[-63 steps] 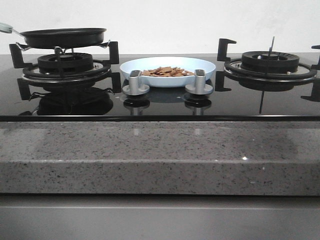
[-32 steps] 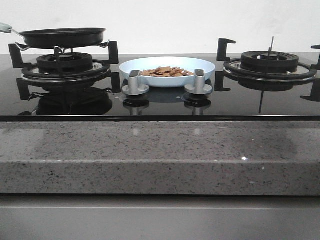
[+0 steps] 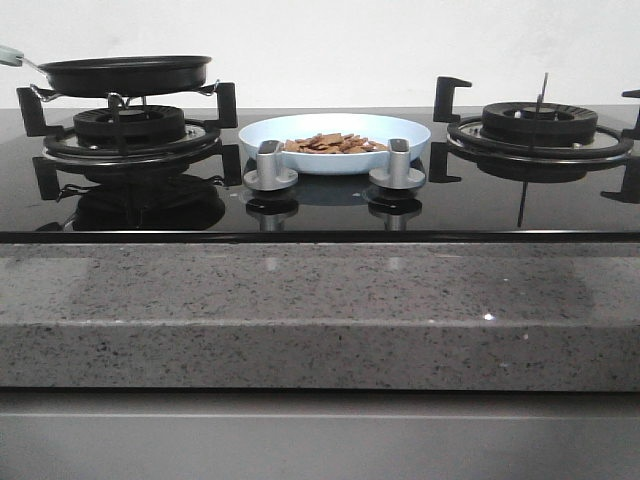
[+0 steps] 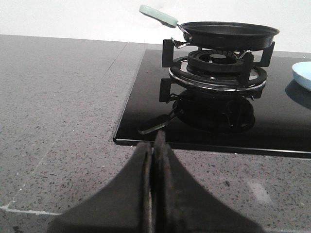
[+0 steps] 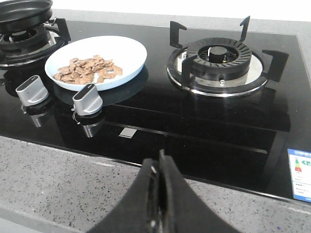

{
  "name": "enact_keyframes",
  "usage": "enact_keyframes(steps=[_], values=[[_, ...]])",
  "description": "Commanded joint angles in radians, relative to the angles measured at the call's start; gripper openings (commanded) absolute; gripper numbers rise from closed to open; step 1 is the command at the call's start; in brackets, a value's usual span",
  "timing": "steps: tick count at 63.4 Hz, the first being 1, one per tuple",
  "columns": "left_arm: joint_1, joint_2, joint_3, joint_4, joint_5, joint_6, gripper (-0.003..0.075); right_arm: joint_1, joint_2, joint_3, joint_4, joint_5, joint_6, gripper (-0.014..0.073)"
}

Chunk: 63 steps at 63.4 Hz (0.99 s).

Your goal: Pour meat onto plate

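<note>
The pale-blue plate (image 3: 400, 132) sits on the black glass hob between the two burners, with a loose pile of tan meat (image 3: 333, 143) strips on it. Both also show in the right wrist view: plate (image 5: 127, 52), meat (image 5: 87, 69). The black frying pan (image 3: 125, 74) with a pale-green handle rests on the left burner, also in the left wrist view (image 4: 228, 34). My left gripper (image 4: 152, 145) is shut and empty over the grey counter, short of the hob's left front corner. My right gripper (image 5: 159, 167) is shut and empty over the counter's front edge. Neither arm shows in the front view.
Two silver knobs (image 3: 271, 168) (image 3: 398, 166) stand in front of the plate. The right burner (image 3: 540, 125) with black pan supports is bare. A speckled grey stone counter (image 3: 300, 310) runs along the front of the hob and to its left (image 4: 58, 97).
</note>
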Motion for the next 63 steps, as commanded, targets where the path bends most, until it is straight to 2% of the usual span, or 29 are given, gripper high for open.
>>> enact_keyframes(steps=[1, 24, 29, 48, 54, 63], values=[[0.000, -0.016, 0.006, -0.011, -0.095, -0.008, -0.0020, -0.002, 0.006, -0.026, -0.004, -0.082, -0.010, -0.0060], [0.000, -0.016, 0.006, -0.011, -0.095, -0.008, -0.0020, -0.002, 0.006, -0.026, -0.011, -0.084, -0.010, -0.0060], [0.000, -0.016, 0.006, -0.011, -0.095, -0.008, -0.0020, -0.002, 0.005, -0.009, -0.011, -0.123, -0.010, -0.0060], [0.000, -0.016, 0.006, -0.011, -0.095, -0.008, -0.0020, -0.074, -0.112, 0.280, -0.044, -0.449, 0.004, -0.0060], [0.000, -0.016, 0.006, -0.011, -0.095, -0.008, -0.0020, -0.098, -0.183, 0.363, -0.087, -0.481, 0.073, -0.0060], [0.000, -0.016, 0.006, -0.011, -0.095, -0.008, -0.0020, -0.112, -0.284, 0.439, -0.120, -0.449, 0.132, -0.0060]])
